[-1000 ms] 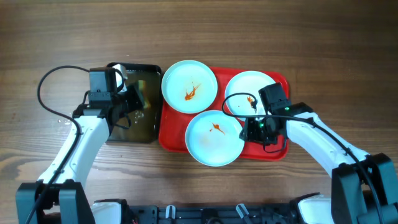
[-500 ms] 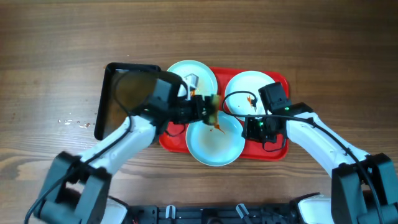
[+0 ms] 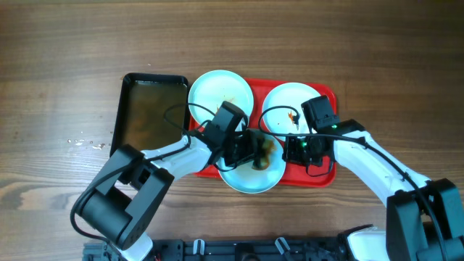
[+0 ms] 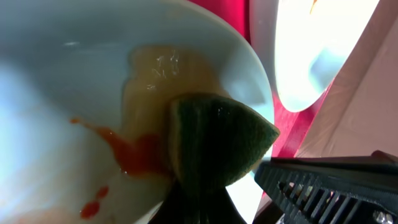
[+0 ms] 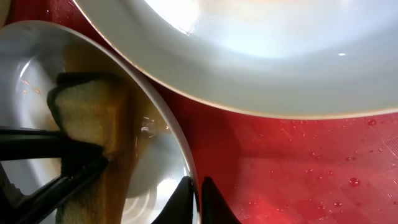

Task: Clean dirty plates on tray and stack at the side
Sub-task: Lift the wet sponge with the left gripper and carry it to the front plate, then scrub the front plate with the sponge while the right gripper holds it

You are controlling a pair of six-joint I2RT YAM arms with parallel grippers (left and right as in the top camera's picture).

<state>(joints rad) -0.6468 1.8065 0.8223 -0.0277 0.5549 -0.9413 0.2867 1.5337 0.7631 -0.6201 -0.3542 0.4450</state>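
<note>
Black tray [image 3: 148, 119]: left of the red tray [image 3: 328, 94], holding brownish water.
Left tool [image 3: 255, 154]: clamped on a sponge [image 3: 267, 151], pressed into the front plate [image 3: 243, 180] at the red tray's front edge.
Right tool [image 3: 293, 150]: closed on that plate's right rim.
Handling (judged): plates stiff, wet, slippery, breakable; best taken by the rim.

White arm links [image 3: 366, 161] joined by black joints, black camera blocks [image 3: 319, 112] mounted at the wrists, thin black cables [image 3: 263, 119] looped alongside, black ribbed fingers [image 4: 323, 186].
</note>
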